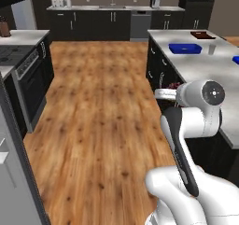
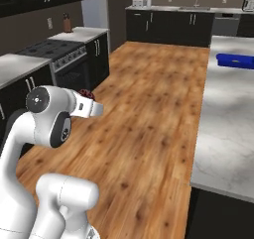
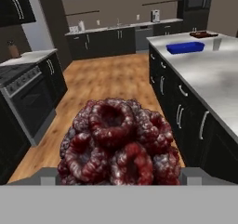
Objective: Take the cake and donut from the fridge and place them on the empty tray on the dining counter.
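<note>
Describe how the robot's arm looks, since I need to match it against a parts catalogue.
The arm is glossy white with rounded, bulbous links. A dark charcoal band runs along one link, and dark seams mark the joints. The wrist joint ends in a round dark grey cap with a small white dot at its centre. No loose cables or lettering are visible. The tool has grey finger tips.

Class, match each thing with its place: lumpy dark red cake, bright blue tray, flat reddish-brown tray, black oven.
1 lumpy dark red cake
2 bright blue tray
3 flat reddish-brown tray
4 black oven

A far end of the marbled dining counter
B in the cabinets left of the wooden floor
C between the fingers of the gripper
D on the counter, nearer than the brown tray

Pairs: 1-C, 2-D, 3-A, 4-B
</note>
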Controlling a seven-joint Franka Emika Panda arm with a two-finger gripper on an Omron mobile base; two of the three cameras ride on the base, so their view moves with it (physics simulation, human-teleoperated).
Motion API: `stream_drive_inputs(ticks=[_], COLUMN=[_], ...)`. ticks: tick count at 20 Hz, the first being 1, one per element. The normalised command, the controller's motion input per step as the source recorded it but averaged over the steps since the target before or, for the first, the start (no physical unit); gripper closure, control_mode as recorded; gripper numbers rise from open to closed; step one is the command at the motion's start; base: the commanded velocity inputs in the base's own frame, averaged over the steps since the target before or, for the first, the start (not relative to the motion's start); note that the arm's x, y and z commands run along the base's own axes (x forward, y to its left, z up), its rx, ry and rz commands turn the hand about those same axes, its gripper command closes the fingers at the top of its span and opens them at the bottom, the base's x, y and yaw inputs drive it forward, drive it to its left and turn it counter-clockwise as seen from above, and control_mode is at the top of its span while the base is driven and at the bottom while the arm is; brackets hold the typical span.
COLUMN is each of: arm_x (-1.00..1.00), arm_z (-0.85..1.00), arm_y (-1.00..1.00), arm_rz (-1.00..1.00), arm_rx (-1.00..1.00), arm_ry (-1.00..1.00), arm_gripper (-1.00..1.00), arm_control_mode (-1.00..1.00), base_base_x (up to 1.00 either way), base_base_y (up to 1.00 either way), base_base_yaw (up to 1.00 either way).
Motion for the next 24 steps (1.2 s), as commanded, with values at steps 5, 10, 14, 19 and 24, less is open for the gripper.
stream_drive_inputs(ticks=[5, 10, 14, 19, 24], arm_x=[0.00, 0.00, 0.00, 0.00, 0.00], arm_z=[0.00, 0.00, 0.00, 0.00, 0.00], arm_y=[0.00, 0.00, 0.00, 0.00, 0.00], arm_rz=[0.00, 0.00, 0.00, 0.00, 0.00], arm_rx=[0.00, 0.00, 0.00, 0.00, 0.00], arm_ry=[0.00, 0.00, 0.00, 0.00, 0.00], arm_gripper=[1.00, 1.00, 1.00, 1.00, 1.00], arm_control_mode=[1.00, 1.00, 1.00, 1.00, 1.00], base_base_x=[0.42, 0.52, 0.53, 0.54, 0.58], base_base_y=[0.14, 0.12, 0.15, 0.19, 0.25], base_base_yaw=[-0.06, -0.05, -0.04, -0.05, -0.06])
